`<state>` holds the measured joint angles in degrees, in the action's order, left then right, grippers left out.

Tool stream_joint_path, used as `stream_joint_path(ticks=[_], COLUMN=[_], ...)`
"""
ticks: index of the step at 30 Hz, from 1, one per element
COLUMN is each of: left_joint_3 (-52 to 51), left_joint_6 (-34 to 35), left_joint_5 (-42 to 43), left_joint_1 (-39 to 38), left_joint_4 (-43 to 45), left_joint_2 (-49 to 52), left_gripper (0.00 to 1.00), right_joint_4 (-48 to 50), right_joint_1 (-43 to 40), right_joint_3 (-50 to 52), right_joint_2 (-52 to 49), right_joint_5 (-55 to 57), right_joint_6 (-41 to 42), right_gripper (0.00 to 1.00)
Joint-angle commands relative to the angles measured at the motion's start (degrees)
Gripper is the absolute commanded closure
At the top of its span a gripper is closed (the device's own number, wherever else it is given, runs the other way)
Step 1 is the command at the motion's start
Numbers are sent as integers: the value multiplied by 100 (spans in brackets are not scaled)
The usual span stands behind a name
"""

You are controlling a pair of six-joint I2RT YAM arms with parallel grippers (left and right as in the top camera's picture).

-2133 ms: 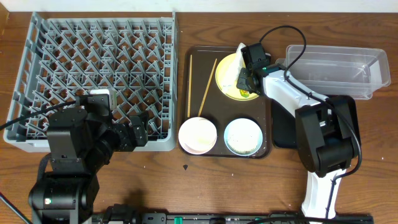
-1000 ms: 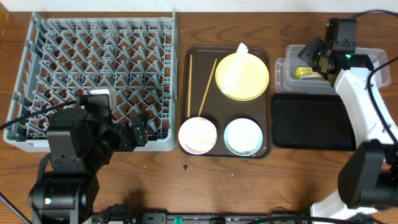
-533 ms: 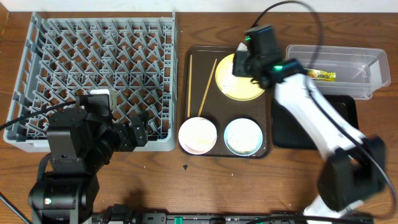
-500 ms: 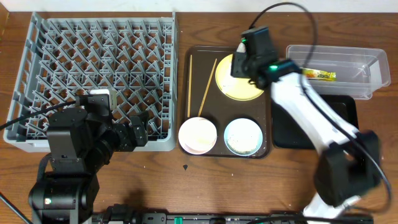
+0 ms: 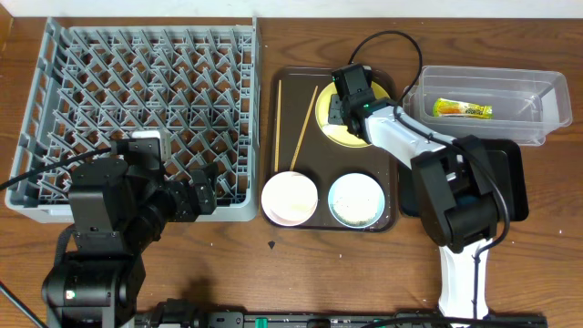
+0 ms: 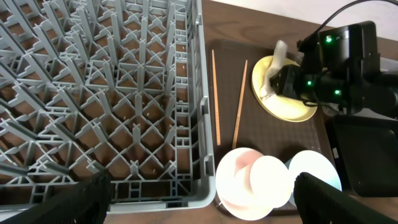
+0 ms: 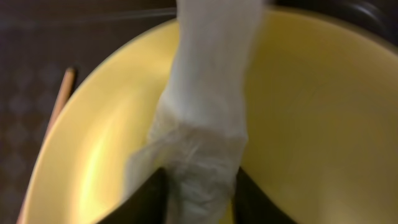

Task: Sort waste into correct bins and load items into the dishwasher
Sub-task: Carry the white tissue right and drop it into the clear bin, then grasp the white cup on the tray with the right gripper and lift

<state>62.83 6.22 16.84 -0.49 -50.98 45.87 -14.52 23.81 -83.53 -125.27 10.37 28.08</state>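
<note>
Over the yellow plate (image 7: 305,124), the right gripper (image 7: 200,190) was closing on the one white napkin (image 7: 208,93). A dark finger stood at each side of its lower end. The napkin rose from the plate as a tall crumpled strip, its upper end reaching past the plate's rim.

That single plate sat at the back of a brown tray (image 5: 314,157). Two chopsticks (image 5: 303,128) lay to its left, one straight, one slanted, apart from each other. At the tray's front stood two bowls: a pink bowl (image 5: 290,199) and a blue bowl (image 5: 356,199), side by side. One white cup (image 6: 268,182) appeared to rest in the pink bowl.

Right of the tray stood one clear tub (image 5: 547,128) with one green-and-yellow wrapper (image 5: 462,108) inside. In front of it lay one black tray (image 5: 515,182), much of it hidden under the right arm, which also crossed the brown tray's right edge.

Left of the brown tray, one grey rack (image 5: 137,91) stood on the table (image 5: 364,273). The left gripper (image 6: 200,186) hung at its near edge, released, fingers wide apart, grasping nothing.
</note>
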Motion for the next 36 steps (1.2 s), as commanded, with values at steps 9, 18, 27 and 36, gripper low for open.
stream_joint_path(ticks=[9,18,27,36], left_joint_3=[111,111,111,111], left_joint_6=[52,52,52,52], left_joint_5=[92,92,92,92], left_joint_1=[-13,-13,-13,-13], left_joint_4=[2,2,2,2], left_joint_2=[-26,-26,-26,-26], left_gripper=[6,6,6,6], right_joint_4=[-1082,-2319,-2850,-2798], right_joint_1=[-542,-1646,-2618,-2614], right_joint_3=[4,4,7,4], right_joint_2=[1342,2406,2118,2643], right_joint_5=[-387,-256,313,-1307], right_joint_6=[463,1692,2811,409], right_gripper=[99,99,92,52])
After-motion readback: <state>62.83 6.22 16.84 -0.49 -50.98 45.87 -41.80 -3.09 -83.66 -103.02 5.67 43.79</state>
